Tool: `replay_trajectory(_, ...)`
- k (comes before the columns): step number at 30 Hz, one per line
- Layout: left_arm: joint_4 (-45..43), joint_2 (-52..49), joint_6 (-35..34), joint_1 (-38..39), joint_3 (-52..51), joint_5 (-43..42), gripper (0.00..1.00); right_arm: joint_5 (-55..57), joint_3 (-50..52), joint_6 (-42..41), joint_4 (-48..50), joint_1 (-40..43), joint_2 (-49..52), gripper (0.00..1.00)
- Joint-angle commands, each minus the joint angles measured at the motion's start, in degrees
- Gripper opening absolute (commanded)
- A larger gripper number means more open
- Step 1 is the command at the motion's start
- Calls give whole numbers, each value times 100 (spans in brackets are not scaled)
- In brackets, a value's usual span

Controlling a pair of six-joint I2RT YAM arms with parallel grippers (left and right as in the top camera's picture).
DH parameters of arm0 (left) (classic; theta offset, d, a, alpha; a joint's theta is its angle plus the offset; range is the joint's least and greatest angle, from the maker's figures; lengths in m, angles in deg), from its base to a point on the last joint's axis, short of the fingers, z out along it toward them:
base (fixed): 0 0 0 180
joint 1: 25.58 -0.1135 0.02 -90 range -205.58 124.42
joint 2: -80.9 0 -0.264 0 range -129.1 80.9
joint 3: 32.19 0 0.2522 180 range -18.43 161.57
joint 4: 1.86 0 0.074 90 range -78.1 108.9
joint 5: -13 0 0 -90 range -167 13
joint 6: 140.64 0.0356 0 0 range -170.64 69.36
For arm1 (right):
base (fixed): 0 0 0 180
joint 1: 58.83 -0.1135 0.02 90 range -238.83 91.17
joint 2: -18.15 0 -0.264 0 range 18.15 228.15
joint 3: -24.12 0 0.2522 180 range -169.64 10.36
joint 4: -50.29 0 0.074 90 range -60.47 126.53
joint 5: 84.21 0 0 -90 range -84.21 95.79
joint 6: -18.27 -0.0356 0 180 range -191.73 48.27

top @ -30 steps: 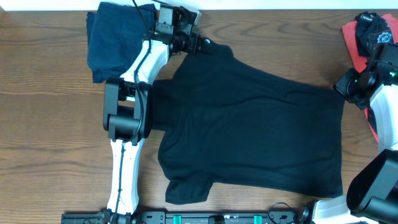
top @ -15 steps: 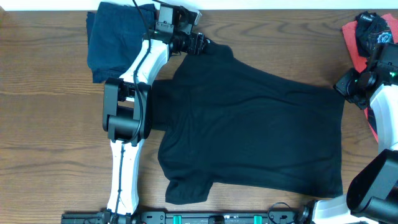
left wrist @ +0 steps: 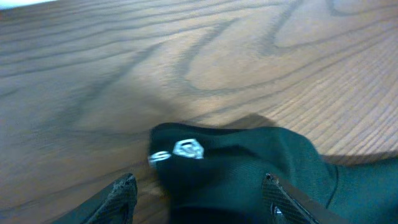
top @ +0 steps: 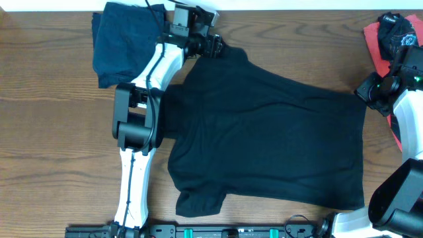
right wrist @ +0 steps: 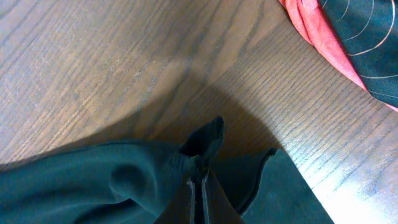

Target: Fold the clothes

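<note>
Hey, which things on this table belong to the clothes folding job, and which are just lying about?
Part of the job: black T-shirt spread flat; folded navy garment at the far left; red-and-dark garment at the right edge.
Just there: wooden table; mounting rail along the near edge.

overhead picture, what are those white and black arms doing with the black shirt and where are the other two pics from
Those are two robot arms at a wooden table, seen from a camera above. The other two pictures come from cameras on each wrist. A black T-shirt lies spread out; a folded navy garment sits at the left, red and dark clothes at the right. The left hand is open over one corner of the shirt; the right hand pinches its opposite edge.
</note>
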Motion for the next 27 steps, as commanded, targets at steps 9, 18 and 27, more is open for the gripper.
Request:
replay_trajectory(9, -11, -251, 37, -17, 13, 74, 66, 37, 31, 46, -9, -52, -13, 1)
replay_trajectory(18, -22, -354, 33, -66, 13, 72, 66, 37, 31, 46, -9, -52, -13, 1)
replay_trajectory(27, -109, -461, 13, -59, 13, 63, 66, 37, 31, 44, -9, -52, -13, 1)
